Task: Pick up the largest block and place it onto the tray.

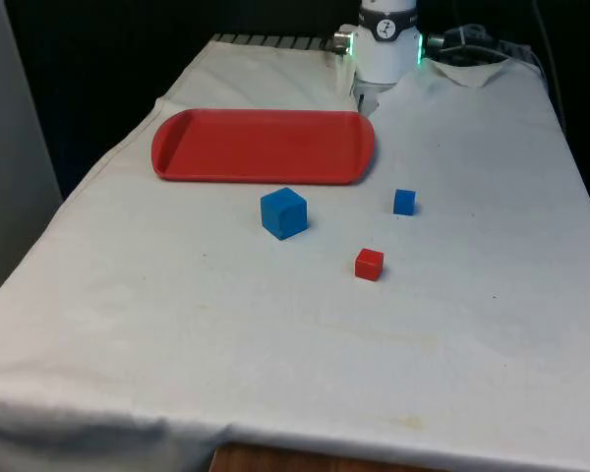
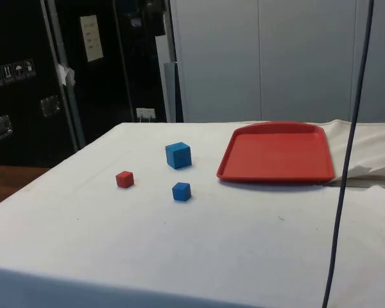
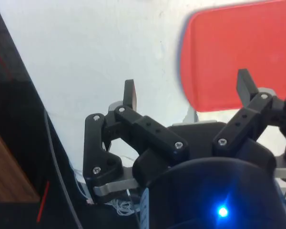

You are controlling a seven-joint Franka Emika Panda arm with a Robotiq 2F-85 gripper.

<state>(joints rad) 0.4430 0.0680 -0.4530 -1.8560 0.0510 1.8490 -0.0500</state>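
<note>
No words or numbers can be read. In the side view, a pale paper sheet [image 2: 90,38] hangs on a dark cabinet door, its print too small to make out, and small white handling symbols [image 2: 11,71] mark a black case.

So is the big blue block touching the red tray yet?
Apart. In the front view, white cloth shows between the large blue block and the red tray; the side view shows the same gap.

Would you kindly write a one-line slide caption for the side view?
Large blue block, small blue block and red block sit apart on the white cloth beside an empty red tray.
</note>
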